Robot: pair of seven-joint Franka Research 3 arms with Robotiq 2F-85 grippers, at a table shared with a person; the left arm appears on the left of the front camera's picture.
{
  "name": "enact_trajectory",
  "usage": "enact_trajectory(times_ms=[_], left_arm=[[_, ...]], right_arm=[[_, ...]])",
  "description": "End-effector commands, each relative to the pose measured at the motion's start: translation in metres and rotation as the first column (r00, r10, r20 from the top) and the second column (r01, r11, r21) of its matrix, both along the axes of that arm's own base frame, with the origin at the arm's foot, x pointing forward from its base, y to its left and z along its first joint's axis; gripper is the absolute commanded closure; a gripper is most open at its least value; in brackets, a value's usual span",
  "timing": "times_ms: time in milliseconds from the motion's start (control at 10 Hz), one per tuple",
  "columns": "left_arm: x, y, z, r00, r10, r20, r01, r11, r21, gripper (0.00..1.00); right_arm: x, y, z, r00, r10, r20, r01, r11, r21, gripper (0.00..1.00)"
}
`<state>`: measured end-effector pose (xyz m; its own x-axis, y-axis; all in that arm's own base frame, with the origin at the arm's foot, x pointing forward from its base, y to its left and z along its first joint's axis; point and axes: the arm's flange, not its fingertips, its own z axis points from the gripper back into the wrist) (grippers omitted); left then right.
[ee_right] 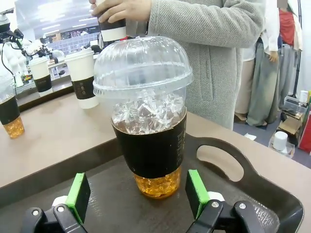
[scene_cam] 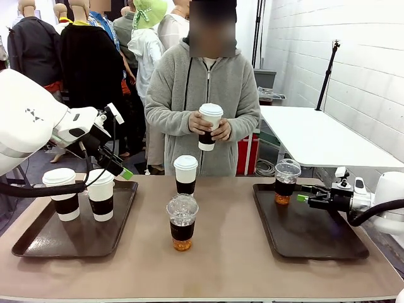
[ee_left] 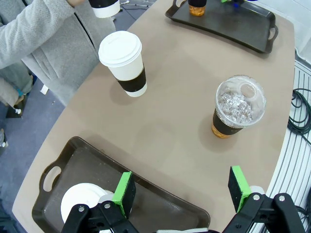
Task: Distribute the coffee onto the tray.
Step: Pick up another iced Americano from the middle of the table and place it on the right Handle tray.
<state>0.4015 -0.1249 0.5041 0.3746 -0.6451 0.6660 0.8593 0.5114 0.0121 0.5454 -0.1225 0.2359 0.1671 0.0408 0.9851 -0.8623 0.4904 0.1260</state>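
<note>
About half done, I'd judge. With the person at twelve o'clock, the left tray at nine carries the first paper cup and the second paper cup. The right tray at three carries the delivered iced coffee. The right gripper is spread wide at that cup's three o'clock, pads clear of it. The left gripper hangs splayed and empty above its tray. The middle paper cup and the middle iced coffee stand mid-table, not yet trayed, and the person holds the handheld cup.

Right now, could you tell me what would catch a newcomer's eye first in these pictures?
The person at the far side holds up a white lidded cup. On the right tray an iced coffee stands alone, the open right gripper close to it; two white cups stand on the left tray.
</note>
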Motion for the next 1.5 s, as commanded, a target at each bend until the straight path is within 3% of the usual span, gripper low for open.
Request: enact_trajectory(times_ms=[0,1000,1400], left_arm=[[0.003,0.003,-0.003,1.000,-0.024,0.012,0.024,1.000,-0.020,0.00],[0.003,0.003,-0.003,1.000,-0.024,0.012,0.024,1.000,-0.020,0.00],[0.003,0.003,-0.003,1.000,-0.024,0.012,0.024,1.000,-0.020,0.00]], right_arm=[[0.001,0.001,-0.001,1.000,0.006,-0.001,-0.006,1.000,0.002,0.00],[0.000,0.000,0.000,1.000,0.000,0.000,0.000,1.000,0.000,0.00],[-0.013,-0.016,0.045,0.998,-0.052,-0.036,0.047,0.990,-0.134,0.00]])
